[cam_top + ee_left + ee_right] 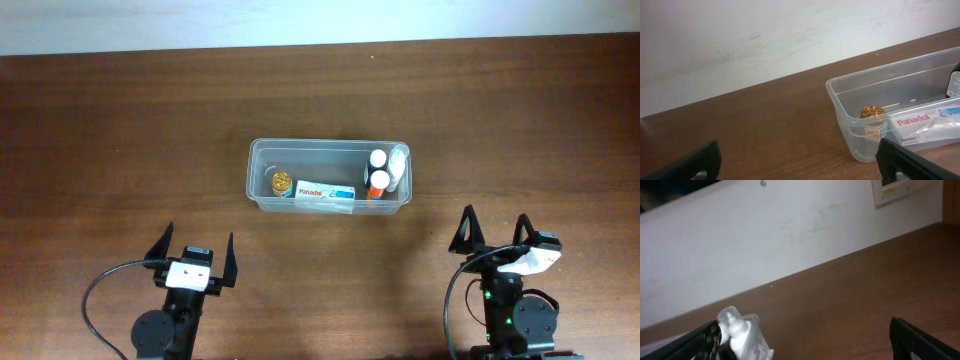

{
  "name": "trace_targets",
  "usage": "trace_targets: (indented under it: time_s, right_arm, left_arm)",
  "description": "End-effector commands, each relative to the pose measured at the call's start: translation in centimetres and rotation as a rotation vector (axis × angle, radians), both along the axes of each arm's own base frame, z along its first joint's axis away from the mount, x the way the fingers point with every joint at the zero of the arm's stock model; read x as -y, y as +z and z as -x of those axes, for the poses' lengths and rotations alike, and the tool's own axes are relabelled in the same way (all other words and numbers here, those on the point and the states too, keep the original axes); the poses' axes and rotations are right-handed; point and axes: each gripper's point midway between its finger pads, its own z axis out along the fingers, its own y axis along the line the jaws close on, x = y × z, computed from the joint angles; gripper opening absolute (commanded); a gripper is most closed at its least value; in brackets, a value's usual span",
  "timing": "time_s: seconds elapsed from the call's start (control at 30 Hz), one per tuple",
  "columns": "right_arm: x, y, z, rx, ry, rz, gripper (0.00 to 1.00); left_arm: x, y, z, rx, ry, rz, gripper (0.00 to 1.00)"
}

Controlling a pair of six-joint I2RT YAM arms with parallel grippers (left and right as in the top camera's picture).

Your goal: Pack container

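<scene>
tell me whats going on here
Nothing is being handled at this moment. The left gripper and right gripper sit open and empty near the front edge of the table, apart from the container. The container stands mid-table and already holds a small jar with a gold lid, a Panadol box, small bottles and a white tube, so the packing looks well along.

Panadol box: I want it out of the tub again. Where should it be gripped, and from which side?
Likely from straight above, closing across the Panadol box's short width at mid-length: it lies lengthwise along the tub's near wall, and the walls block sideways approaches.
</scene>
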Motion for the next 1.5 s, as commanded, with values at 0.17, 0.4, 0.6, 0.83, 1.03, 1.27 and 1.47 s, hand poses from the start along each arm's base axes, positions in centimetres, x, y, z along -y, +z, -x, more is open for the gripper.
trace_targets:
  time_s: [0.17, 0.4, 0.6, 0.83, 1.03, 1.27, 1.47]
  right_arm:
    - [0.1, -2.8, 0.0, -0.103, 0.004, 0.184, 0.98]
    - [-0.1, -2.8, 0.0, -0.102, 0.018, 0.198, 0.98]
    - [-0.3, -2.8, 0.0, -0.102, 0.026, 0.198, 0.99]
    - [-0.3, -2.8, 0.0, -0.102, 0.026, 0.198, 0.98]
    - [-0.3, -2.8, 0.0, -0.102, 0.026, 0.198, 0.98]
    - [-0.2, -2.8, 0.0, -0.103, 0.025, 0.198, 0.98]
    - [-0.3, -2.8, 0.0, -0.102, 0.026, 0.198, 0.98]
  left_arm:
    - [-0.3, 0.0, 0.0, 0.003, 0.013, -0.013, 0.99]
    - [-0.3, 0.0, 0.0, 0.003, 0.013, -0.012, 0.99]
    - [-0.3, 0.0, 0.0, 0.003, 0.013, -0.012, 0.99]
    - [-0.3, 0.0, 0.0, 0.003, 0.013, -0.012, 0.99]
    - [-0.3, 0.0, 0.0, 0.003, 0.013, -0.013, 0.99]
    - [-0.3, 0.0, 0.0, 0.003, 0.013, -0.012, 0.99]
    - [-0.3, 0.0, 0.0, 0.003, 0.013, -0.012, 0.99]
